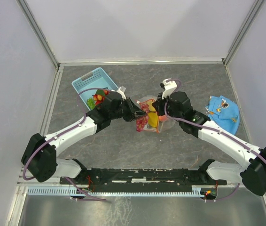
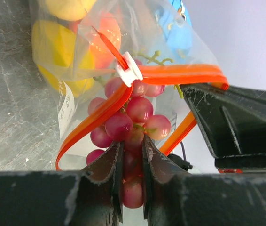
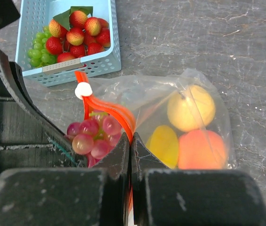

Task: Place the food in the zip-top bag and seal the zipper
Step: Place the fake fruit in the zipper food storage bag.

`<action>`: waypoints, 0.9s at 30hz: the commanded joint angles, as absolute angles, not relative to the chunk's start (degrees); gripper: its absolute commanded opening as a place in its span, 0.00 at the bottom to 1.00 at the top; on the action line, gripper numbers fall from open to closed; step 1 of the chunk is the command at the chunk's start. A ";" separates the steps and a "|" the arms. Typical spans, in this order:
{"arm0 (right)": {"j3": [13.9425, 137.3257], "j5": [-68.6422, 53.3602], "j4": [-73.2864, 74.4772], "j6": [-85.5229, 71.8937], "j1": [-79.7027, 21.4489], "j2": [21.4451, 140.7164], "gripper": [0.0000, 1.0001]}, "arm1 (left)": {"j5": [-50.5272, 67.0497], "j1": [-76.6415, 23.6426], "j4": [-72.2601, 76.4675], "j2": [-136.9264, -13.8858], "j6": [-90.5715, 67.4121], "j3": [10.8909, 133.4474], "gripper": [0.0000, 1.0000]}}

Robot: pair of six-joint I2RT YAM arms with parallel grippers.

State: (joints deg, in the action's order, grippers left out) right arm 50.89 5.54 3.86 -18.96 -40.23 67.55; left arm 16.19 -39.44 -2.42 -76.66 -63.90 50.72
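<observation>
The zip-top bag [image 1: 157, 118] lies mid-table with its mouth toward the left arm. Inside it are a yellow lemon [image 3: 191, 108], a mango [image 3: 163, 145] and an orange peach [image 3: 202, 149]. My left gripper [image 2: 132, 150] is shut on a bunch of red grapes [image 2: 133, 117], held right at the open mouth between the two runs of the red-orange zipper [image 2: 180, 73]. The white slider [image 2: 128, 69] sits at one end of the strip. My right gripper [image 3: 130, 141] is shut on the zipper [image 3: 114, 110] edge, pinching the near lip of the mouth beside the grapes [image 3: 90, 136].
A light blue basket [image 3: 109, 56] stands behind the bag at the left, holding red lychees [image 3: 79, 37] and green grapes [image 3: 39, 52]. A blue cloth-like object [image 1: 223, 112] lies at the right. Both arms meet over the bag in the middle.
</observation>
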 commanded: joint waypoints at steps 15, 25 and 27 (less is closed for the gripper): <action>52.43 0.28 1.27 -18.96 -43.37 68.75 0.02 | 7.17 -39.68 7.58 -77.33 -76.27 51.63 0.16; 54.24 -0.77 2.21 -19.79 -44.82 67.97 0.02 | -1.51 -40.45 5.13 -79.31 -71.36 50.46 0.21; 54.40 -0.84 2.27 -20.02 -44.82 67.48 0.02 | -2.91 -40.72 5.10 -79.89 -70.77 49.86 0.22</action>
State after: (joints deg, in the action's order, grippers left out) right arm 51.09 0.91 4.12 -19.20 -44.23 69.43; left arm 2.48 -40.05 2.37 -78.87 -72.66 50.50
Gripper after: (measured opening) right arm 0.026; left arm 0.219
